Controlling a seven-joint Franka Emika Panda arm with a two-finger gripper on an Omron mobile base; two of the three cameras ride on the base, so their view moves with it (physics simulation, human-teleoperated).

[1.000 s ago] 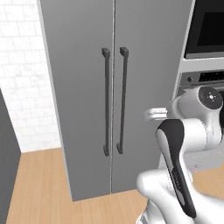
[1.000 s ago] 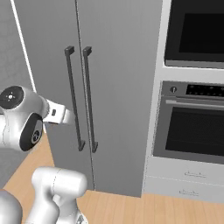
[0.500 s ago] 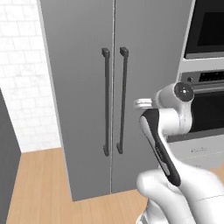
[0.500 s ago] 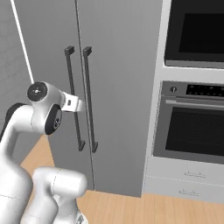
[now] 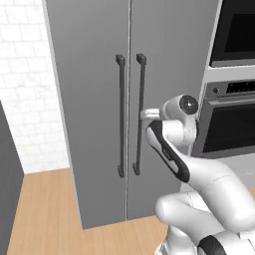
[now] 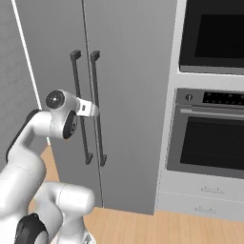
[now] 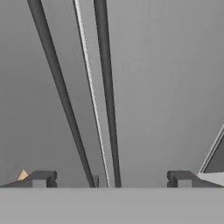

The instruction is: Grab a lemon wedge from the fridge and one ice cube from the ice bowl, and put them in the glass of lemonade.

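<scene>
The fridge [image 5: 89,74] [image 6: 128,71] stands with both grey doors closed. Two dark bar handles run down its middle seam, the left handle [image 5: 121,114] and the right handle [image 5: 140,99] [image 6: 97,133]. My gripper [image 5: 146,114] [image 6: 95,112] is held at mid-height just in front of the right handle. In the hand view the gripper [image 7: 109,179] is open, its fingertips [image 7: 40,178] spread wide, with both handles [image 7: 107,96] rising between them and nothing held. The lemon wedge, ice bowl and glass of lemonade are out of view.
A black wall oven [image 5: 234,35] [image 6: 214,38] sits right of the fridge, with a second oven [image 6: 209,138] and white drawers [image 6: 205,200] beneath. A white brick wall [image 5: 25,99] and a dark panel [image 5: 7,159] lie left. Wooden floor [image 5: 45,209] runs below.
The arm has swung its hand leftward and forward, from beside the oven to just in front of the fridge's right handle. The doors stay closed.
</scene>
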